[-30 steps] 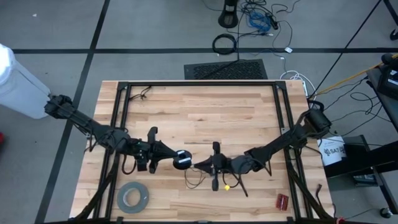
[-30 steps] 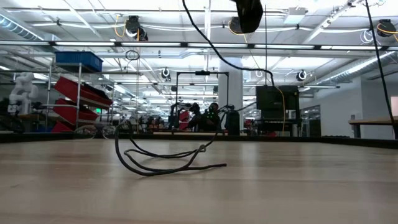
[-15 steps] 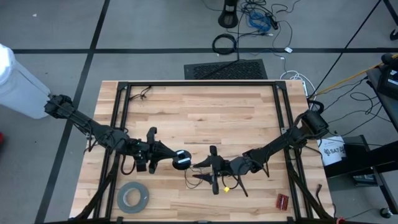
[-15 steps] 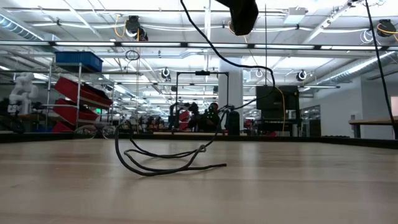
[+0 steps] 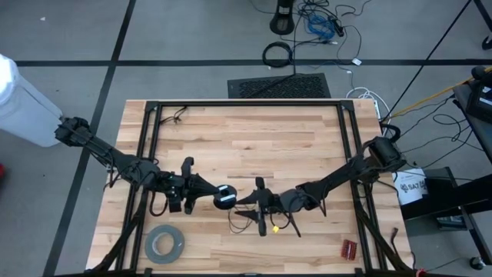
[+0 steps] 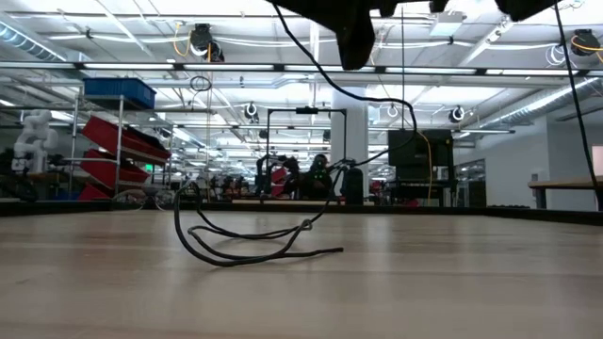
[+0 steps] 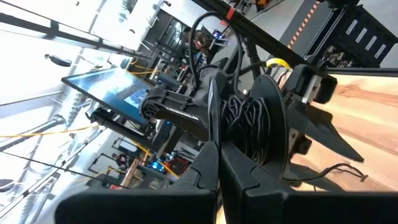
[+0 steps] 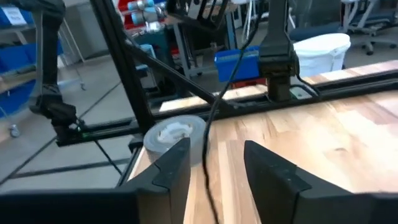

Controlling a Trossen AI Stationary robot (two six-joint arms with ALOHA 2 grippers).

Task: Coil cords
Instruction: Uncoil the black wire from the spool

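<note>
1. Right now my left pincer point(image 5: 211, 194) sits over the near half of the table point(image 5: 246, 135), its fingers point(image 7: 214, 174) pressed together on the small black disc point(image 5: 224, 198), which is held up off the wood.
2. From the left wrist view, the disc point(image 7: 258, 134) carries several turns of the thin dark wire point(image 7: 242, 118) wound around it.
3. My right pincer point(image 5: 258, 204) hovers just beside the disc, fingers point(image 8: 171, 165) spread, with the wire point(image 8: 208, 143) running down between them, ungripped.
4. Loose wire point(image 6: 245, 240) lies looped on the table under both arms.
5. I see the grey tape roll point(image 5: 164, 243) near the table's front edge, well apart from the pincers.
</note>
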